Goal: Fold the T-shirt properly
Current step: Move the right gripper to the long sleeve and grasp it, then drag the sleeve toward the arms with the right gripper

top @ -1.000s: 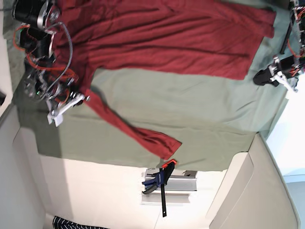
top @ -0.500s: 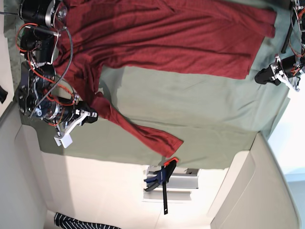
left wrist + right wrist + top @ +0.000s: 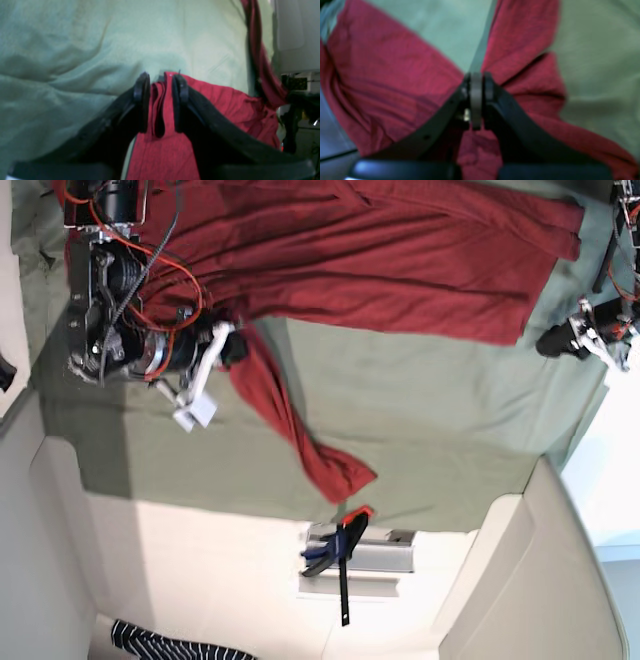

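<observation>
Left wrist view: your left gripper [image 3: 160, 87] is open and empty near a corner of the red T-shirt [image 3: 225, 107], with the green cloth [image 3: 75, 50] underneath. Right wrist view: your right gripper [image 3: 476, 83] is squeezed tight, with red fabric bunched all around it. Base view: the shirt's spread across the top of the green cloth. One sleeve [image 3: 300, 440] trails down from the right gripper, and the left gripper sits at the hem corner.

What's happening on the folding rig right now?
The two-arm robot is working on a red T-shirt spread on the green cloth. The right gripper is pinched on the fabric where the sleeve meets the body, and the sleeve trails toward the table's edge. The left gripper is at the hem corner with nothing between its open fingers.
</observation>
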Robot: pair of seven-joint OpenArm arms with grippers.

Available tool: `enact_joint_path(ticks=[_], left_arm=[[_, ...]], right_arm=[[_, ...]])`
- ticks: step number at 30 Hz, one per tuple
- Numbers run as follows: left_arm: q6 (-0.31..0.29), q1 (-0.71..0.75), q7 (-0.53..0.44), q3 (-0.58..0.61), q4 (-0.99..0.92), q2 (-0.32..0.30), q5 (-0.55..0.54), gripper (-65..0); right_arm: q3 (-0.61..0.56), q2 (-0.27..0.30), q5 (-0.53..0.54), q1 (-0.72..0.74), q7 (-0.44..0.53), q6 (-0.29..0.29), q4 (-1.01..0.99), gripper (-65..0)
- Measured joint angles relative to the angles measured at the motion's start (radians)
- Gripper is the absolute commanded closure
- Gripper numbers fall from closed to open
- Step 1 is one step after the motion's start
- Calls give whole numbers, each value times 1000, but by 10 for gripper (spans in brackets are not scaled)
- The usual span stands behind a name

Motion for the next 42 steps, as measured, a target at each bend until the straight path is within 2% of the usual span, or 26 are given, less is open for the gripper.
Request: enact_joint_path(ticks=[9, 19, 31, 39, 42], left_arm=[[0, 0, -5, 0, 0, 0, 0, -187], [0, 0, -8, 0, 0, 0, 2, -187], [0, 0, -8, 0, 0, 3, 1, -187], [1, 0, -19, 0, 0, 3, 2, -187], [0, 0, -19, 0, 0, 3, 2, -187]], right_arm=[[-18, 6, -38, -158, -16, 0, 205, 0], [-18, 101, -51, -333, -16, 0, 443, 0], [-18, 101, -64, -542, 36, 1, 722, 0], [-18, 101, -67, -603, 43, 1, 757, 0], [-18, 100, -100, -603, 55, 1, 757, 0]])
